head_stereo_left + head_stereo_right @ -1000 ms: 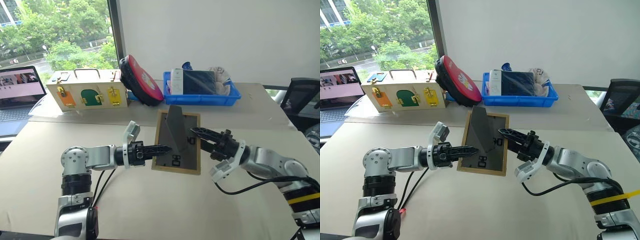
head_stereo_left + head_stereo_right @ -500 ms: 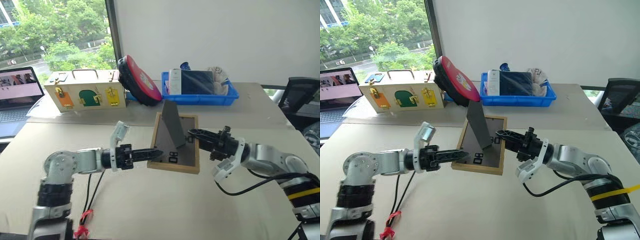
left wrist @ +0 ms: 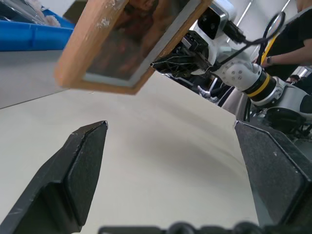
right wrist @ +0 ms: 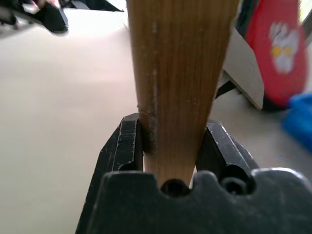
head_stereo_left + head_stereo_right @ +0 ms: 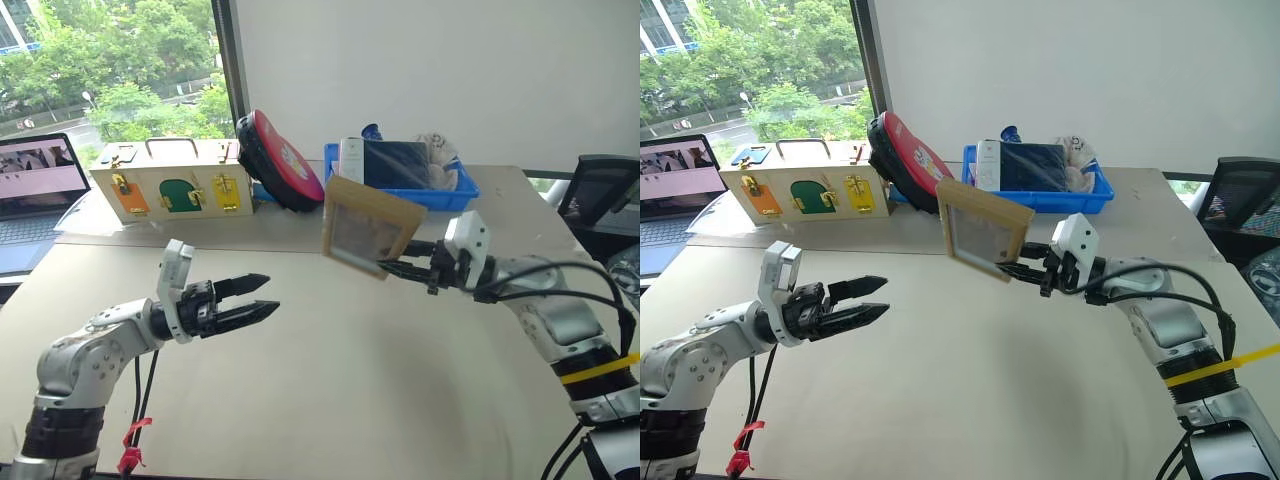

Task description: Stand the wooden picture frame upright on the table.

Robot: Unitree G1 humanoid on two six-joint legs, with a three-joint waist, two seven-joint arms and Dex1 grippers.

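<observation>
My right gripper (image 5: 392, 268) is clamped on one edge of the wooden picture frame (image 5: 368, 229), holding it tilted in the air above the table (image 5: 330, 380), just in front of the blue bin (image 5: 400, 192), with its picture side turned towards me. My left gripper (image 5: 258, 300) hangs well to the left of the frame, fingers spread wide and empty. I judge the risk to be the narrow one-edge pinch: the frame could pivot or slip between my fingers as I lower it, and if the stand behind isn't splayed when the bottom edge lands, it may tip flat.
</observation>
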